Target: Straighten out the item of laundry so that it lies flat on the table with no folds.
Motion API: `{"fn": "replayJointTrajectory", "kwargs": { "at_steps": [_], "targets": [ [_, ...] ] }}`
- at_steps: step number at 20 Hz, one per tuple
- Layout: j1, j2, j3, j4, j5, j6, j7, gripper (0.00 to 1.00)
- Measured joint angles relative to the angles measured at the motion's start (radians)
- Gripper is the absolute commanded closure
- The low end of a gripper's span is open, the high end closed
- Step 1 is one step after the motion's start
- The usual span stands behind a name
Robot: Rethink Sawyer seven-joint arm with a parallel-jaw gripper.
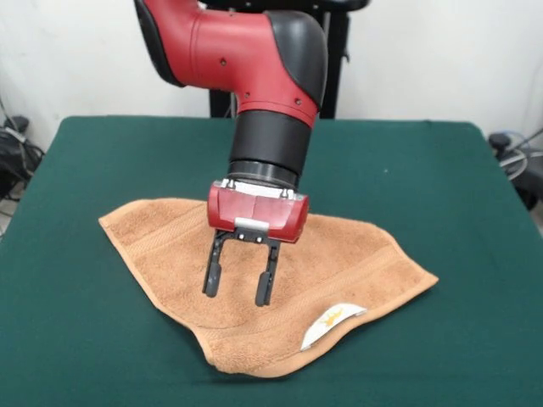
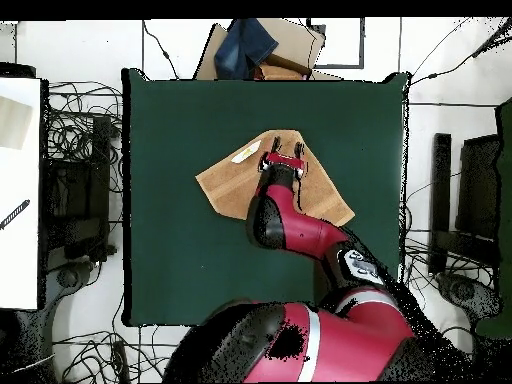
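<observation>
The orange-tan terry towel (image 1: 348, 267) lies on the dark green table (image 1: 93, 339), near its middle. Its near edge is folded over, with the white label with a yellow mark (image 1: 333, 324) showing at the front. Band stripes run along its left and right ends. My gripper (image 1: 238, 295) is open and empty, fingers slanting down toward the front, a little way above the towel's front part. In the overhead view the towel (image 2: 225, 185) lies at the table's (image 2: 170, 250) centre with the gripper (image 2: 283, 154) over its far edge, next to the label (image 2: 245, 153).
A cardboard box with a blue cloth (image 2: 262, 48) sits beyond the table's far edge in the overhead view. Cables (image 2: 80, 130) and equipment crowd the floor at both sides of the table.
</observation>
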State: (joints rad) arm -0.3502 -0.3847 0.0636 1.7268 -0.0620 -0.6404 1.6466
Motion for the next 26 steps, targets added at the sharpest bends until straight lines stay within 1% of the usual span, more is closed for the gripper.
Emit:
{"fn": "replayJointTrajectory", "kwargs": {
  "at_steps": [11, 17, 26],
  "targets": [
    [0.0, -0.002, 0.0, 0.022, 0.0, 0.039, 0.0, 0.0],
    [0.015, 0.002, 0.0, 0.022, 0.0, 0.048, 0.0, 0.0],
    [0.043, 0.061, 0.0, 0.021, -0.038, 0.048, 0.0, 0.0]
  ]
}}
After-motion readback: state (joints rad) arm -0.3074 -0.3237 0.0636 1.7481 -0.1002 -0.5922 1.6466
